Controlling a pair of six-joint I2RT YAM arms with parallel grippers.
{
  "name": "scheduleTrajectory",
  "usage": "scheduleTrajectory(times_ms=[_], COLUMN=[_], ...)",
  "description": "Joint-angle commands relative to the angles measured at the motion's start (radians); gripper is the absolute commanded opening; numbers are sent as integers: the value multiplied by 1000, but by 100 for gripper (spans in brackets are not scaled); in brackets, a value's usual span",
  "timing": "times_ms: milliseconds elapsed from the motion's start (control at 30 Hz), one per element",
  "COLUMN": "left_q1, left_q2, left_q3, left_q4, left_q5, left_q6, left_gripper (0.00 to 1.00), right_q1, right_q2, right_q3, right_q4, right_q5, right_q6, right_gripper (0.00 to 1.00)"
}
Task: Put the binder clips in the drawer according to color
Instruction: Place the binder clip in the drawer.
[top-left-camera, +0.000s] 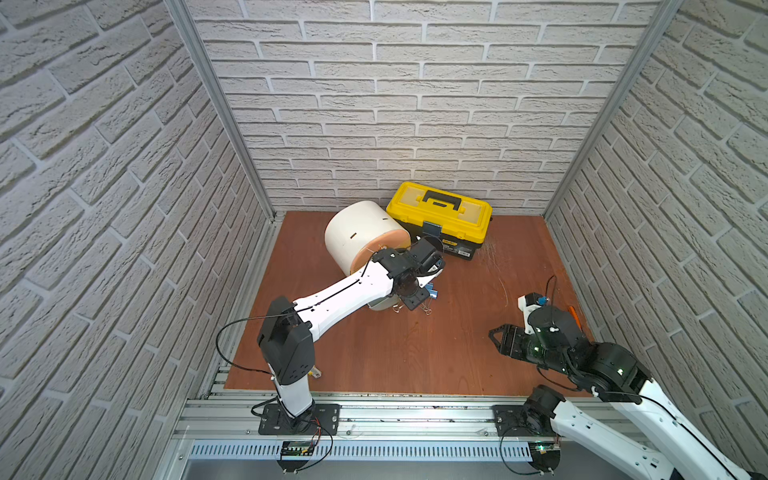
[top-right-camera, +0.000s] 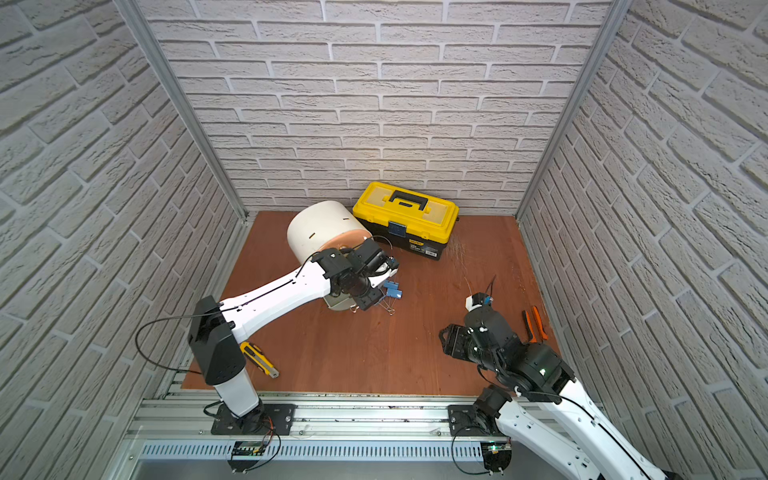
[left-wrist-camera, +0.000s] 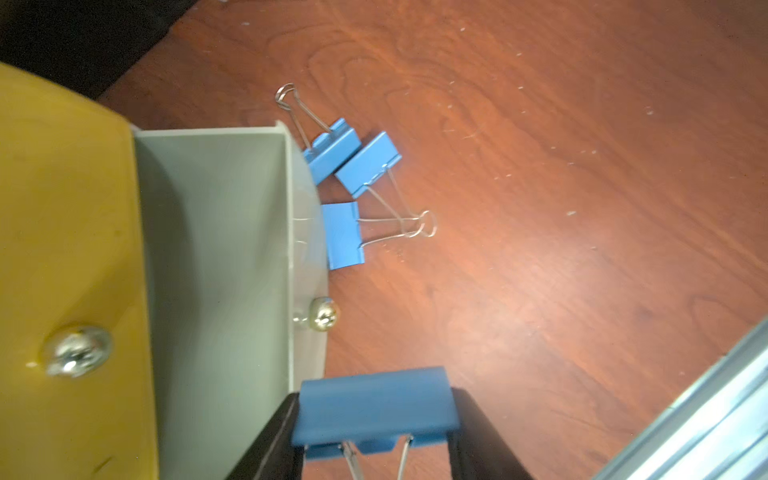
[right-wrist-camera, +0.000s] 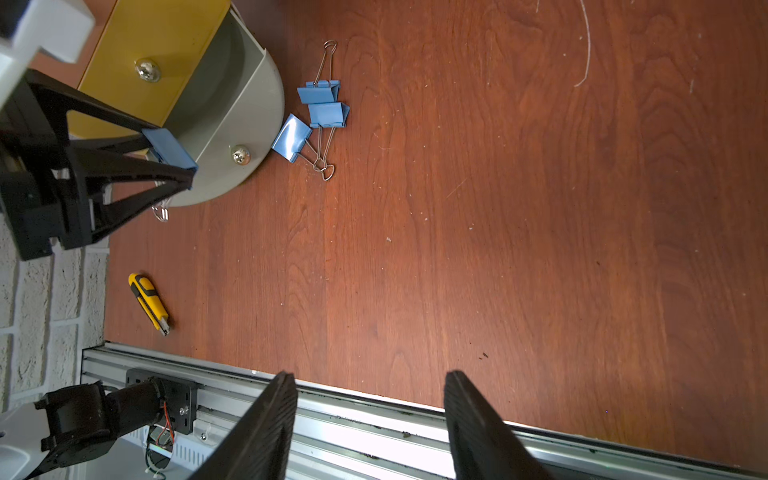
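My left gripper (left-wrist-camera: 374, 432) is shut on a blue binder clip (left-wrist-camera: 374, 405), its wire handles pointing back between the fingers. It holds the clip over the rim of the pulled-out grey drawer (left-wrist-camera: 216, 249), whose inside looks bare. This bottom drawer belongs to the white drum-shaped cabinet (top-left-camera: 357, 232), below the shut yellow front (left-wrist-camera: 62, 249). Three more blue clips (left-wrist-camera: 332, 151) (left-wrist-camera: 368, 164) (left-wrist-camera: 343, 235) lie on the table against the grey drawer's curved front. A wire loop (right-wrist-camera: 161, 212) of the held clip shows beside that drawer. My right gripper (right-wrist-camera: 370, 399) is open over the table's front edge, holding nothing.
A yellow-black toolbox (top-left-camera: 440, 222) stands against the back wall, touching the cabinet. A yellow utility knife (top-right-camera: 258, 359) lies near the left arm's base. Orange-handled pliers (top-right-camera: 534, 324) lie by the right wall. An aluminium rail (top-left-camera: 415, 411) runs along the front. Brick walls close in three sides.
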Motion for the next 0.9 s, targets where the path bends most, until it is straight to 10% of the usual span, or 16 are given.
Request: scheduleTrajectory(times_ms=[0,867], left_q1=[18,72], left_q2=[-28,-12], left_q3=[-25,-95], left_q4=[-28,82], left_q5=[-67,-276], left_q6=[78,261], left_gripper=[45,48], right_q1=[-6,-27], right_q2=[25,98], right_q3=[-11,-35], right_q4=[90,161], right_q5=[-21,-73], right_q6=[-24,-29], right_gripper=[59,59])
